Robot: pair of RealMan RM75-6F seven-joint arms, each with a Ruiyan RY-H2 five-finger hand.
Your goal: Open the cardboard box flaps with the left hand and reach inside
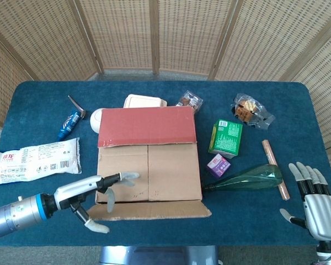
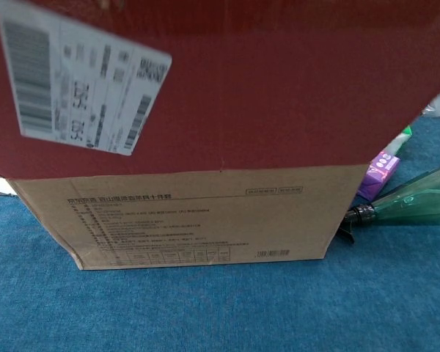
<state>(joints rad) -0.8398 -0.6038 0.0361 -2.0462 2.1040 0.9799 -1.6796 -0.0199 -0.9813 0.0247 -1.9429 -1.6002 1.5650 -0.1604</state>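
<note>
The cardboard box [image 1: 149, 171] sits mid-table. Its red far flap [image 1: 146, 126] lies over the back half. Two tan inner flaps are shut. The near flap [image 1: 160, 210] is tilted up and outward toward the table's front edge. My left hand [image 1: 102, 194] hovers at the box's near left corner with fingers spread, fingertips over the left inner flap and the near flap's hinge, holding nothing. In the chest view that near flap [image 2: 264, 81], red with a white label [image 2: 81, 88], fills the top above the box's front wall [image 2: 198, 220]. My right hand [image 1: 314, 204] is held open at the right front.
Right of the box lie a green bottle [image 1: 248, 178], a purple packet [image 1: 218, 164], a green carton [image 1: 227, 138], a brown stick [image 1: 275, 169] and a snack bag [image 1: 252, 110]. A white packet [image 1: 36, 160] and a tube [image 1: 69, 123] lie on the left; a pale container [image 1: 145, 101] lies behind.
</note>
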